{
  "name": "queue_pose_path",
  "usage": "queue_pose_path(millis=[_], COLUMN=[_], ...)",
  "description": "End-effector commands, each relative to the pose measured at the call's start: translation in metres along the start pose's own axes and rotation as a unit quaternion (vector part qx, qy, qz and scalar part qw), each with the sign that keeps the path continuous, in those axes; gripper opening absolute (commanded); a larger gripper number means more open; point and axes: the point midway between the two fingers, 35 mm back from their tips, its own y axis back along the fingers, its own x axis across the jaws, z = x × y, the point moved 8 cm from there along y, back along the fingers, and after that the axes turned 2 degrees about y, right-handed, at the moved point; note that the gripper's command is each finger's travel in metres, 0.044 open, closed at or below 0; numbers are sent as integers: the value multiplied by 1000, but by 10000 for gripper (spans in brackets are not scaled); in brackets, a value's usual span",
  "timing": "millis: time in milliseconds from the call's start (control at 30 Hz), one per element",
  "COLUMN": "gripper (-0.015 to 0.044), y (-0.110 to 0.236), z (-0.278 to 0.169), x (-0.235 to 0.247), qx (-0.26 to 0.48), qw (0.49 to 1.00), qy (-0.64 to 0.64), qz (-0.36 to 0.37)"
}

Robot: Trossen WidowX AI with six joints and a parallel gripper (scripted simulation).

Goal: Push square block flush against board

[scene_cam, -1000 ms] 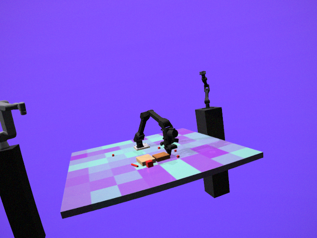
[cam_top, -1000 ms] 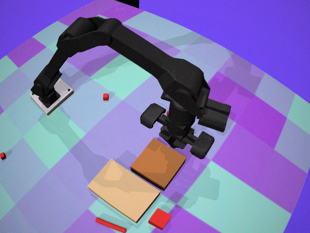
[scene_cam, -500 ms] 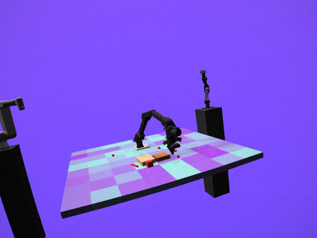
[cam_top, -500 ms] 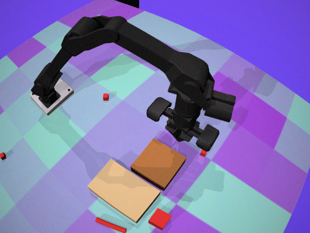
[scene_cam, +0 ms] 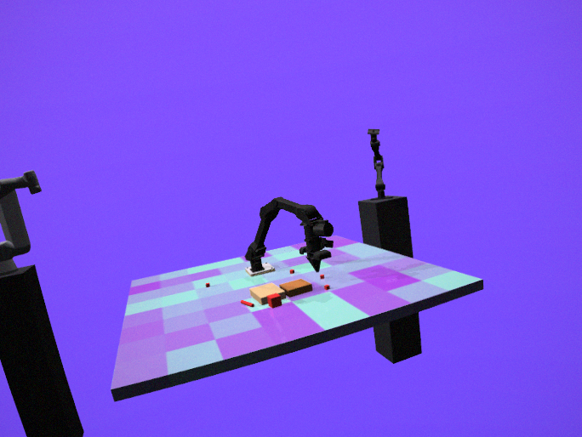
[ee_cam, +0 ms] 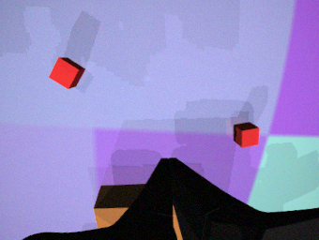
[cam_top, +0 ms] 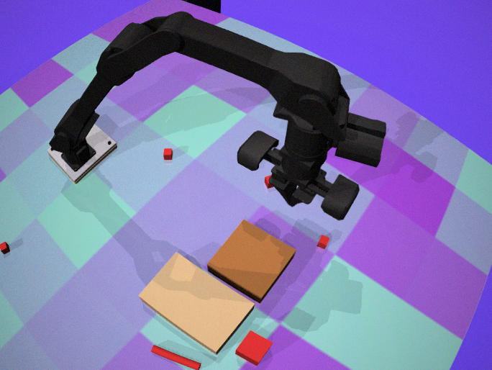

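The brown square block [cam_top: 251, 259] [scene_cam: 296, 286] [ee_cam: 111, 207] lies flat beside the tan board [cam_top: 196, 302] [scene_cam: 262, 291]. Its lower-left side runs along the board's upper-right long side. The two look touching or a hair apart; I cannot tell which. The block's right edge sits near the board's right end. My gripper [cam_top: 294, 201] [scene_cam: 318, 269] [ee_cam: 167, 165] is shut and empty. It hangs above the floor, a little beyond the block's far corner and not touching it.
Small red cubes lie scattered: one [cam_top: 167, 153], one [cam_top: 323, 240] [ee_cam: 247, 134] right of the block, one [cam_top: 268, 181] [ee_cam: 67, 73] under the wrist, one [cam_top: 4, 247] far left. A larger red cube [cam_top: 253, 346] [scene_cam: 274, 300] and a red bar [cam_top: 175, 356] [scene_cam: 247, 303] lie by the board's near side.
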Motion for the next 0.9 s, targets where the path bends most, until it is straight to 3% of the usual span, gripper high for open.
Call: queue_pose_path(millis=[0, 267, 467, 867], gripper=[0, 0, 0, 0], y=[6, 3, -50, -50], z=[0, -26, -27, -33], x=[1, 5, 5, 5], qx=[3, 4, 4, 4], qw=[1000, 1000, 1000, 1000], qy=[-1, 3, 3, 3], qz=[2, 2, 2, 2])
